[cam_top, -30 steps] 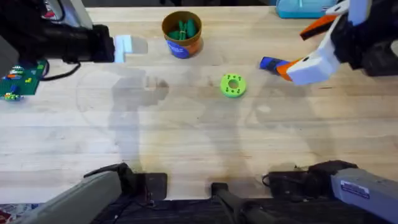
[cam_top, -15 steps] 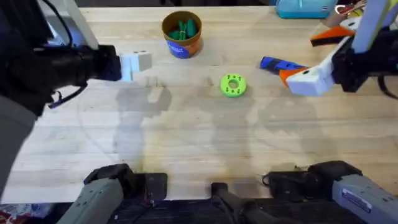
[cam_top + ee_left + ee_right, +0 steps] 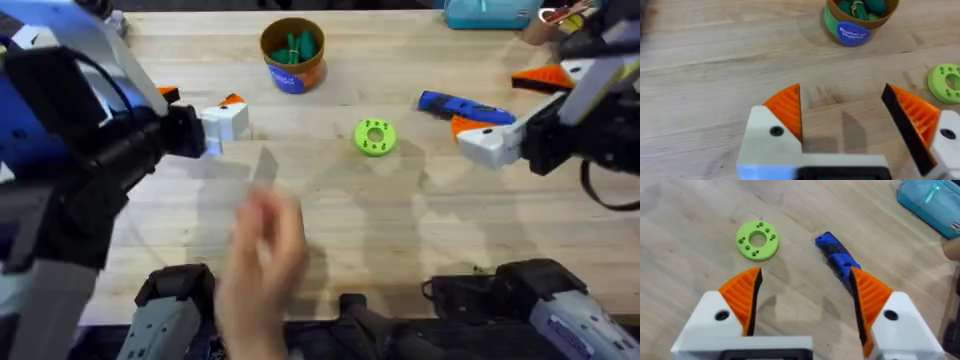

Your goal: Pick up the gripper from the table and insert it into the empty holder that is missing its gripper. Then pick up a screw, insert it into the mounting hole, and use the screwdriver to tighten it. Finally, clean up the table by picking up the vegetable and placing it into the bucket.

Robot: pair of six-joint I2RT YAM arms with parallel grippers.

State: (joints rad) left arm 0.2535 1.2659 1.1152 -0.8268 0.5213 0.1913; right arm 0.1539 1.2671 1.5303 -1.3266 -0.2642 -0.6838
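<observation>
The bucket [image 3: 292, 62] stands at the back middle of the table with green vegetables [image 3: 293, 44] inside it; the left wrist view shows the bucket [image 3: 860, 31] ahead of my left gripper [image 3: 841, 100]. The blue screwdriver [image 3: 462, 104] lies flat at the right. My left gripper [image 3: 200, 105] hovers open and empty left of the bucket. Over the screwdriver [image 3: 836, 255] my right gripper [image 3: 806, 280] is open and holds nothing; in the overhead view this gripper [image 3: 505, 105] is at the right. The loose gripper, the holder and the screw are out of view.
A green ring [image 3: 375, 137] with small holes lies mid-table, between the bucket and the screwdriver. A teal zip pouch sits at the back right edge. A blurred hand [image 3: 262, 262] hangs over the front of the table between the arm bases.
The left arm has risen close under the camera and its gripper has shifted right. The right gripper has moved toward the front, uncovering the screwdriver. A hand has come in at the front.
</observation>
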